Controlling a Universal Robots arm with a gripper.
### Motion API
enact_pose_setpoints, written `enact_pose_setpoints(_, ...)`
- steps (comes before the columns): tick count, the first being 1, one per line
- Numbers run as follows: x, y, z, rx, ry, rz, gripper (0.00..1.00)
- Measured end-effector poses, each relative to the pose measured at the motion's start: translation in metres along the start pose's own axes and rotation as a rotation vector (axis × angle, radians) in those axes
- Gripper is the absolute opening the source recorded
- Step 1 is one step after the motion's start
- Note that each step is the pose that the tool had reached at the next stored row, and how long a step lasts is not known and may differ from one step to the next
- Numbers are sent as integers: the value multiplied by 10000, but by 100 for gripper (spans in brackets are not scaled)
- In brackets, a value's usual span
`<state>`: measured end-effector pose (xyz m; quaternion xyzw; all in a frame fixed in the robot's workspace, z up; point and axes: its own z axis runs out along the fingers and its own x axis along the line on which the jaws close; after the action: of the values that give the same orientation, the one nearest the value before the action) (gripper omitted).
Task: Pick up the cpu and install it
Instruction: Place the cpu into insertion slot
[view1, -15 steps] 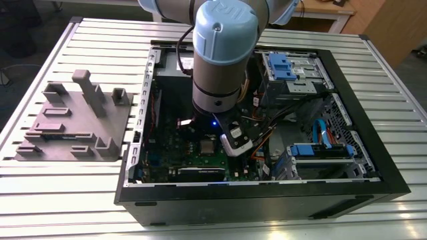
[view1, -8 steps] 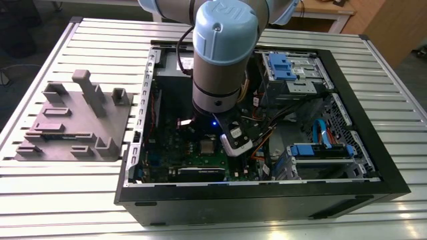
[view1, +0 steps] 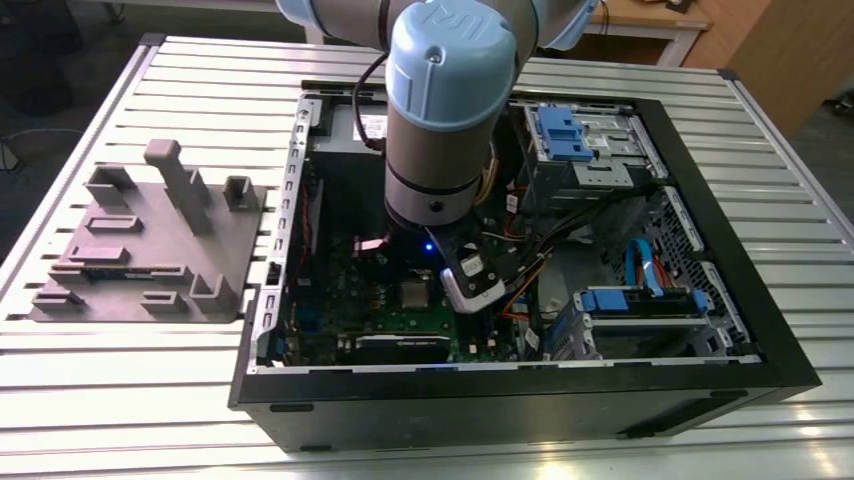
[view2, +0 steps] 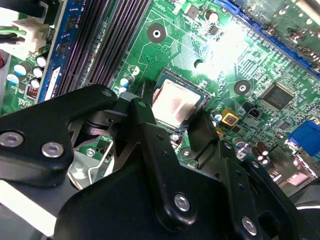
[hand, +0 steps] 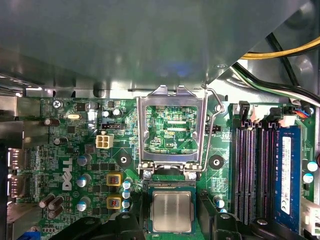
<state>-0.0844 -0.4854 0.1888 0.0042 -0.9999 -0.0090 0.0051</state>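
The cpu (hand: 171, 211), a small square chip with a shiny silver top, lies flat in the motherboard socket; in the second wrist view the cpu (view2: 176, 101) catches a pinkish glare. My gripper (hand: 171, 216) straddles it, one black finger (hand: 131, 222) on each side closed against the chip's edges, so it grips the cpu. The same black fingers (view2: 144, 120) flank the chip in the second wrist view. In the exterior view the arm (view1: 447, 110) reaches down into the open computer case (view1: 747, 330) over the cpu (view1: 416, 293).
The silver socket load frame (hand: 172, 95) stands flipped open beyond the chip, its wire lever (hand: 212, 130) raised beside it. Black memory slots (hand: 255, 170) run alongside. Cables (hand: 280, 55) and blue drive brackets (view1: 581, 135) crowd the case. A grey fixture (view1: 147, 250) lies on the slatted table.
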Motion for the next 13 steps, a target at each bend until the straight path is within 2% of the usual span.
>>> enact_pose_setpoints(2,10,-3,1,-4,-1,1,53)
enact_pose_setpoints(3,10,-4,0,-1,-3,-2,47)
enact_pose_setpoints(13,12,-4,-6,-3,-1,-1,45)
